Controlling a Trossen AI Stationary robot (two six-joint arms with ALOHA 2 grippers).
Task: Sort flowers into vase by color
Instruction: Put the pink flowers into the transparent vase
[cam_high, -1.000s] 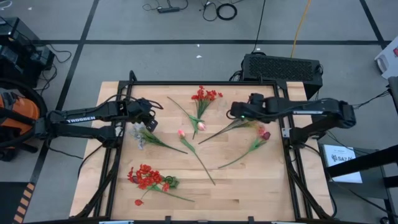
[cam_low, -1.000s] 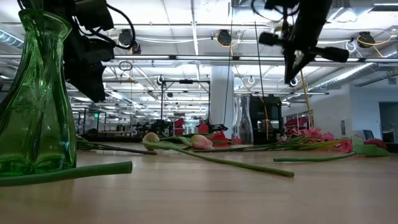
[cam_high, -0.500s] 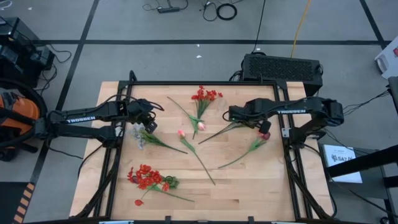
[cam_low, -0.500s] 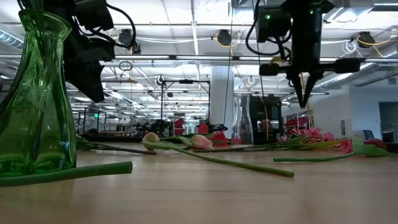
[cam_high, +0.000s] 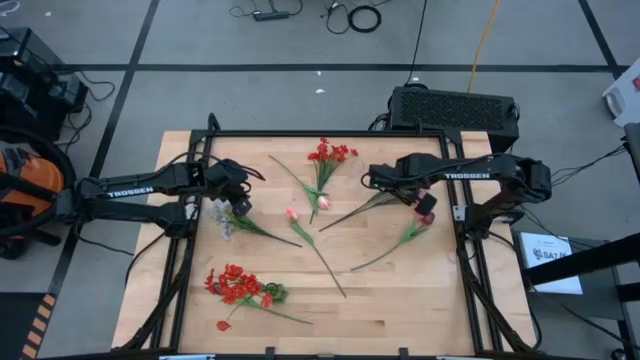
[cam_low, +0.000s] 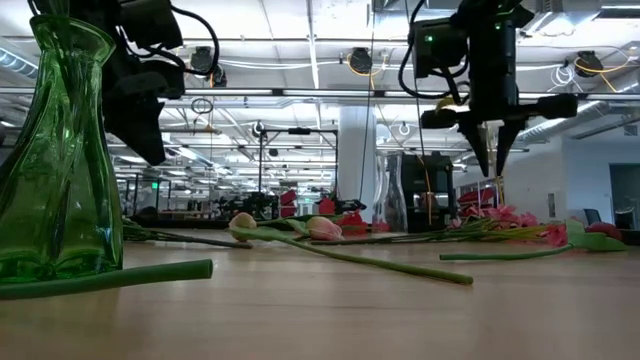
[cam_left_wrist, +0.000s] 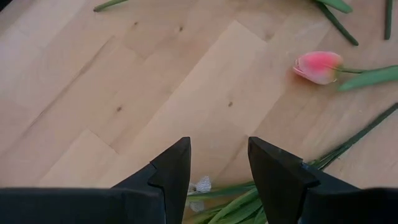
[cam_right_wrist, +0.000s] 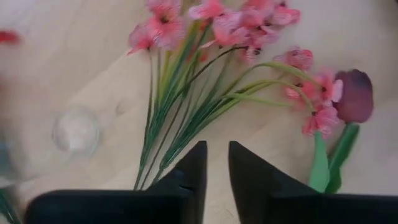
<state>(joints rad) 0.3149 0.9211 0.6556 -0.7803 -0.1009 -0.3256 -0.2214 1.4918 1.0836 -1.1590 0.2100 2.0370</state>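
Grey floor tiles (cam_high: 250, 95) with dark seams surrounded the wooden table (cam_high: 400, 300). Cables (cam_high: 352, 16) lay on the floor. Beyond stood a white pillar (cam_low: 352, 165) under ceiling lights (cam_low: 362, 62).

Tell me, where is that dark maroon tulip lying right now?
From above, the dark maroon tulip lies on the table's right side, beside the pink bloom spray, just below the right gripper; its green stem runs down-left toward the table's middle.
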